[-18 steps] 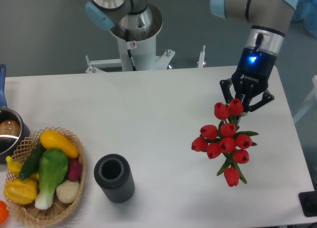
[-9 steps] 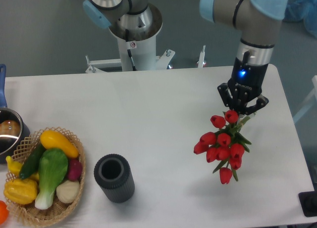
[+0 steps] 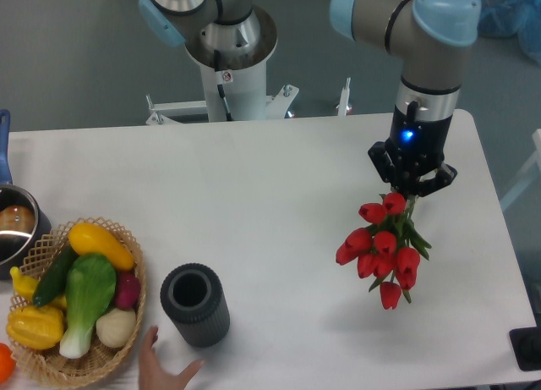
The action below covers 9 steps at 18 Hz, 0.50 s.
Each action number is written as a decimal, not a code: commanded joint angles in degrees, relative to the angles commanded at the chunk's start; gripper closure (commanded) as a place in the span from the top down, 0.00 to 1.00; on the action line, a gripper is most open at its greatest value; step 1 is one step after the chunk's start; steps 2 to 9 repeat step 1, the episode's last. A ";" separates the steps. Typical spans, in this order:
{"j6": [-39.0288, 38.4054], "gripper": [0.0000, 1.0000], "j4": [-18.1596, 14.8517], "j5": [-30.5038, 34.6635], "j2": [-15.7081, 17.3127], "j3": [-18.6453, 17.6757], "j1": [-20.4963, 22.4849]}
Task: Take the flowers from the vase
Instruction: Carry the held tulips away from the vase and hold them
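No brand or lettering can be read from here; the one label in sight is a small sticker on the white pedestal (image 3: 230, 85) behind the table (image 3: 254, 195), too small to make out, and on my wrist only a blue light glows.

I place everything from the vase (image 3: 195, 305), which stands upright near the table's front edge, its round mouth showing dark. Far to its left, at the table's left edge, sits the metal pot (image 3: 15, 231) with a blue handle rising behind it. Just left of the vase is the wicker basket (image 3: 127, 343), full of yellow, green and white vegetables; basket and vase stand close but apart. An orange thing peeks in at the bottom corner left of the basket. Right at the vase's foot, on its front side, a person's hand (image 3: 161, 371) reaches in from the bottom edge, fingers next to the vase's base; whether they touch it, I cannot tell.

Well to the right of the vase and clear of it, my gripper (image 3: 409, 189) points down over the table's right part, its fingers drawn in narrow around the green stems of the flowers (image 3: 385, 250). The red buds hang below my fingers, above the tabletop, their shadow lying on the white surface beneath. Nothing stands between vase and bunch.
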 joint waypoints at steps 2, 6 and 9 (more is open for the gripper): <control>0.00 0.00 0.26 1.41 -0.09 -0.44 -0.18; 0.00 0.00 0.26 1.41 -0.09 -0.44 -0.18; 0.00 0.00 0.26 1.41 -0.09 -0.44 -0.18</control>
